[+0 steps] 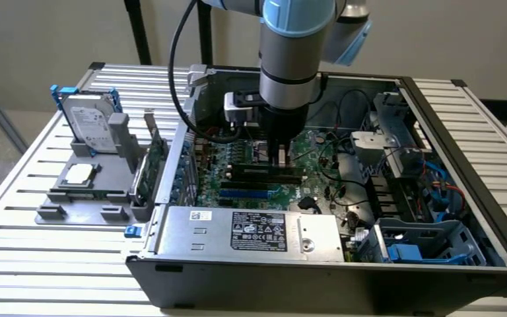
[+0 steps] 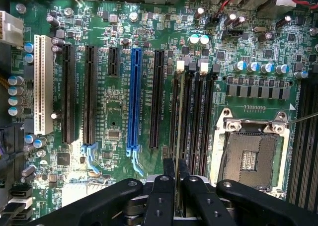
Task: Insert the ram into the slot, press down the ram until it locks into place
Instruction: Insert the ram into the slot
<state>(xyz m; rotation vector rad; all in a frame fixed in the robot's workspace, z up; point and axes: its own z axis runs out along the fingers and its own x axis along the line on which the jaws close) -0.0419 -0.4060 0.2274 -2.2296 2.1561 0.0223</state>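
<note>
had the end effector [image 1: 280, 158] down inside the pc case [image 1: 324, 264] on the table [image 1: 24, 264], right over the motherboard [image 2: 112, 112]
clamped shut on the ram [image 2: 179, 117]: fingers [image 2: 164, 191] on both flat faces, about mid-length, near the top edge
held the ram upright and edge-on, lined up along the slot [image 2: 173, 126], the outermost black memory socket on the side away from the cpu socket [image 2: 251, 154], apart from the blue socket [image 2: 134, 97]
looked entered in the slot or just touching it; couldn't tell how deep, nor whether locked by the white end latch [image 2: 181, 65]
judged the ram light, stiff lengthwise but thin, so easy to flex or crack under a skewed push; chips and edge contacts fragile, faces smooth, so prone to slip in a weak pinch
rated the mid-length pinch on the flat faces near the top edge as the sane place to hold: kept the load central, left both ends free for the latches
would tolerate only straight-down, even force, no twist
</note>
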